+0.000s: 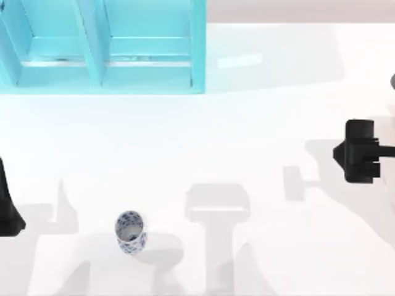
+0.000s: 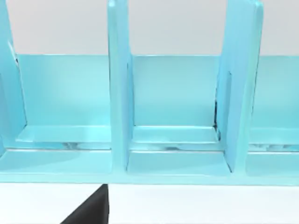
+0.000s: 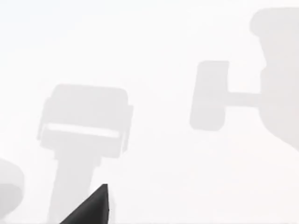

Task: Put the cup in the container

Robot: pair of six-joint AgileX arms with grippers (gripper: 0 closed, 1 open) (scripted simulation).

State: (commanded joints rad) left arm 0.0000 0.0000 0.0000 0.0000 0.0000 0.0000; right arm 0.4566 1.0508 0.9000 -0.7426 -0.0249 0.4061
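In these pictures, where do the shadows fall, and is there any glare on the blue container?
Top view: soft grey shadows of the arms lie on the white table, and the cup casts a faint one toward the right. Left wrist view: the container shows bright streaks along its shelf edges. Right wrist view: pale arm-shaped shadows on the table, no hard glare.

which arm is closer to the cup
The left arm, at the table's left edge, is closer to the cup; the right arm sits at the far right edge.
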